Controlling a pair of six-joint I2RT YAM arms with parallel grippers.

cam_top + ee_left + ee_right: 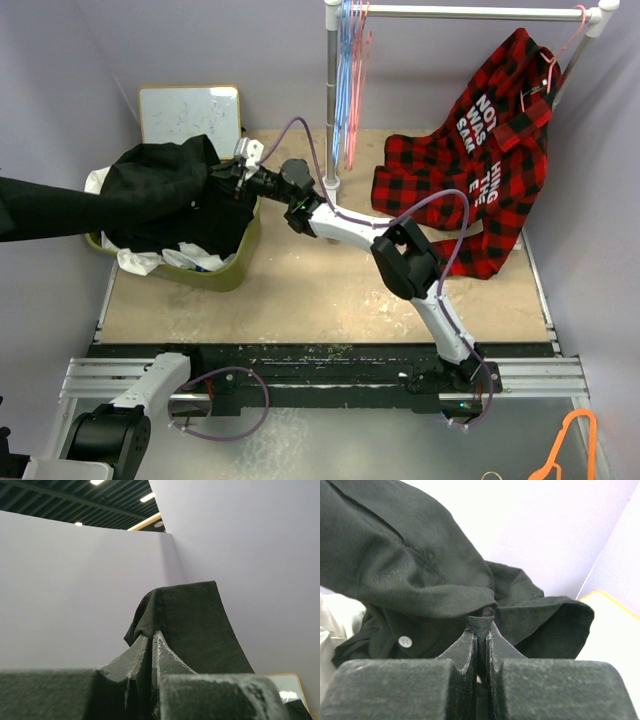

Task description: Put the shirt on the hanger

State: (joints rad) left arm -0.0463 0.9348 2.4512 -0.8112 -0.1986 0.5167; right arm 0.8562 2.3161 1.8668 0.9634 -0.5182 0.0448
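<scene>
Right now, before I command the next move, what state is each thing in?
left gripper: shut on the shirt.
right gripper: shut on the shirt.
shirt: bunched, held partly above the basket, not on a hanger.
pink hanger: hanging bare on the rail.
light-blue hangers: hanging bare beside it.
plaid shirt: hung at the rail's right end.
orange hanger: lying loose, near right corner.
white garment: in the basket, under the shirt.

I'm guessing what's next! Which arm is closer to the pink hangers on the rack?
Probably the right: right gripper, shut on the black shirt, sits nearer the pink hangers. Left gripper holds the shirt far out left.
</scene>
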